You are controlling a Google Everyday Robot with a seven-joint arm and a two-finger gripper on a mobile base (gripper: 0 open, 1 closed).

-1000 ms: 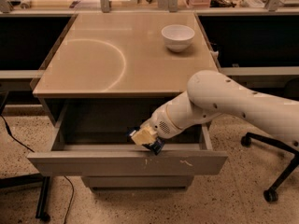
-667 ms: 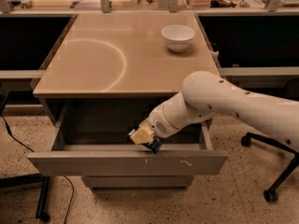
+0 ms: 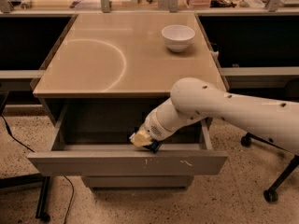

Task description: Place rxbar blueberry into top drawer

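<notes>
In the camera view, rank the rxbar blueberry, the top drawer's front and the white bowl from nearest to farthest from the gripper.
1. rxbar blueberry: right at the gripper, on its lower right edge.
2. top drawer front: just below the gripper, across the near side.
3. white bowl: far back on the tabletop, toward its right rear corner.
</notes>
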